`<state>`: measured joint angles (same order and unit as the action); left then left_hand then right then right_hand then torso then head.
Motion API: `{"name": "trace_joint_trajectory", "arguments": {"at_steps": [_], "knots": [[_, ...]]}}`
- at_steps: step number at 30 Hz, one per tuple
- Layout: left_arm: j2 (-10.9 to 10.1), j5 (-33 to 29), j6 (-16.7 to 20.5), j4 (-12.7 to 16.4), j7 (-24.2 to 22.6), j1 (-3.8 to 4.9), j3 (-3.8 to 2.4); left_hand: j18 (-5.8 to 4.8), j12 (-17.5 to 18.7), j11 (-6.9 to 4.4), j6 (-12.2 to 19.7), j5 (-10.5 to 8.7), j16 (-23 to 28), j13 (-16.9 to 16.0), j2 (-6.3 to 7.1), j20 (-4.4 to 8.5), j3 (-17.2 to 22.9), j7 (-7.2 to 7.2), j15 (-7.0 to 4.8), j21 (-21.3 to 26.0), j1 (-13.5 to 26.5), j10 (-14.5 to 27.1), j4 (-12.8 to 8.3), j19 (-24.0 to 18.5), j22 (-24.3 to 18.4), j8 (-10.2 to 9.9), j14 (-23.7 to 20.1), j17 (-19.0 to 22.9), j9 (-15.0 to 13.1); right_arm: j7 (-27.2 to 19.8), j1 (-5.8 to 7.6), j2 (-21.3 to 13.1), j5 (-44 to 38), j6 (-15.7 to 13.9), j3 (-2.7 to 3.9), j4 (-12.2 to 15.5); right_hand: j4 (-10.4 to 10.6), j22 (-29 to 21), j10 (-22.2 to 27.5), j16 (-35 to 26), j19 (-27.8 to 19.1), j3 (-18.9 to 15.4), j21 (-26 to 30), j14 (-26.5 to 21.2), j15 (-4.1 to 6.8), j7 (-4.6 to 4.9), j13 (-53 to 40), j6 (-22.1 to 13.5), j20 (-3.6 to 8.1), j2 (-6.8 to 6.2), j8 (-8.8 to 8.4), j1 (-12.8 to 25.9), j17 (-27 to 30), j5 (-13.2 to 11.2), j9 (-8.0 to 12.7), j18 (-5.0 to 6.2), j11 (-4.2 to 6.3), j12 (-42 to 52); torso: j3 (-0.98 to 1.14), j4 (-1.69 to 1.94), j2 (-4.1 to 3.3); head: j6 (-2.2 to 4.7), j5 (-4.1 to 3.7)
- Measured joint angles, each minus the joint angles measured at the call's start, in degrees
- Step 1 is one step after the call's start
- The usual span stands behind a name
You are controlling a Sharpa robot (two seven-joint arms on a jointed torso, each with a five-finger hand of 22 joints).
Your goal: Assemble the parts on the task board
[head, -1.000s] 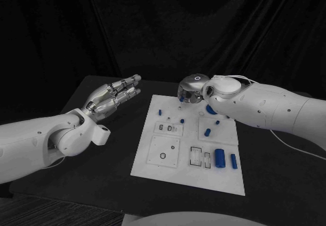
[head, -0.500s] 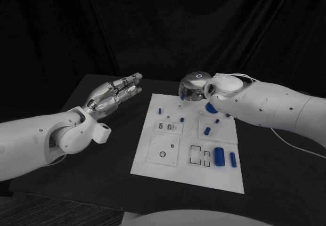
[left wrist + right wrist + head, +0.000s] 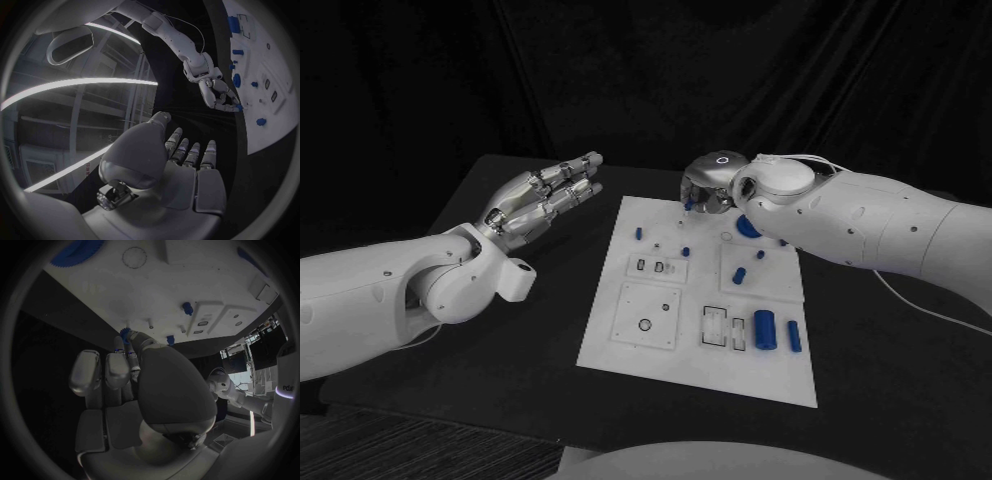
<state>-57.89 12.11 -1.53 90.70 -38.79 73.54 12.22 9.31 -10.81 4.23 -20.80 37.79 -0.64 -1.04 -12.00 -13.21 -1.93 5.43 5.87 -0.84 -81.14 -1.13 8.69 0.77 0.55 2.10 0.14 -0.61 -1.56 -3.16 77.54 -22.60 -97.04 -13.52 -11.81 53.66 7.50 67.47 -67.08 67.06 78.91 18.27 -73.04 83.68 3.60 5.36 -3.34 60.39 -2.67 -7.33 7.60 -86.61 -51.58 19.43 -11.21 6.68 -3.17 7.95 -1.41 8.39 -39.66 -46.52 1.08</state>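
The black worktop (image 3: pixel 488 330) fills the lower frame of the head view, and in the middle of it lies the white task board (image 3: pixel 711 310), running from the centre down toward the lower right. The right arm (image 3: pixel 877 225) sweeps in from the right edge, the left arm (image 3: pixel 387 290) from the left. The left hand (image 3: pixel 538 200) hangs over bare worktop at upper left of the board, fingers straight and slightly apart, holding nothing and well apart from every part. The right hand (image 3: pixel 711 190) sits at the board's top edge, fingers curled downward; the right wrist view shows a small blue part (image 3: pixel 125 334) pinched at the fingertips (image 3: pixel 134 342), right by the board's surface. Down the board, plenty is left: a large blue cylinder (image 3: pixel 764 329) lies flat at lower right with a slimmer blue pin (image 3: pixel 795 336) just beside it, and the rectangular slots (image 3: pixel 718 330) next to them look unfilled. Smaller blue pieces (image 3: pixel 743 279) dot the middle and upper board, some perhaps seated; I cannot tell which. A round blue gear (image 3: pixel 749 228) rests near the right hand. My read: early days, one piece in hand, most of the assembly not yet done.
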Motion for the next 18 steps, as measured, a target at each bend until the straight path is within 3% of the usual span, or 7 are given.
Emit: {"name": "trace_joint_trajectory", "arguments": {"at_steps": [18], "knots": [[0.46, 0.0, -0.56, -0.9, 0.0, 0.0, 0.0, 0.0, 0.0, 0.0, -0.4, 0.0, 0.0, 0.0, 0.0, -0.01, 0.0, 0.4, 0.59, 0.0, 0.0, 0.0, 0.0, 0.0, 0.0, 0.0, 0.59, 0.0, 0.0, 0.05, -0.8, 0.94, 0.02, 0.21, 0.0, -1.32, 0.0, 0.0, 0.0, 0.0, 0.0, 0.0, 0.0, -0.01, -0.01, 0.0, 0.01, 0.0, 0.0, 0.0, 0.0, 0.0, 0.01, 0.0, -0.05, 0.0, 0.0, -0.02, -0.09, 0.07, 0.09, -0.69, -0.11]]}}
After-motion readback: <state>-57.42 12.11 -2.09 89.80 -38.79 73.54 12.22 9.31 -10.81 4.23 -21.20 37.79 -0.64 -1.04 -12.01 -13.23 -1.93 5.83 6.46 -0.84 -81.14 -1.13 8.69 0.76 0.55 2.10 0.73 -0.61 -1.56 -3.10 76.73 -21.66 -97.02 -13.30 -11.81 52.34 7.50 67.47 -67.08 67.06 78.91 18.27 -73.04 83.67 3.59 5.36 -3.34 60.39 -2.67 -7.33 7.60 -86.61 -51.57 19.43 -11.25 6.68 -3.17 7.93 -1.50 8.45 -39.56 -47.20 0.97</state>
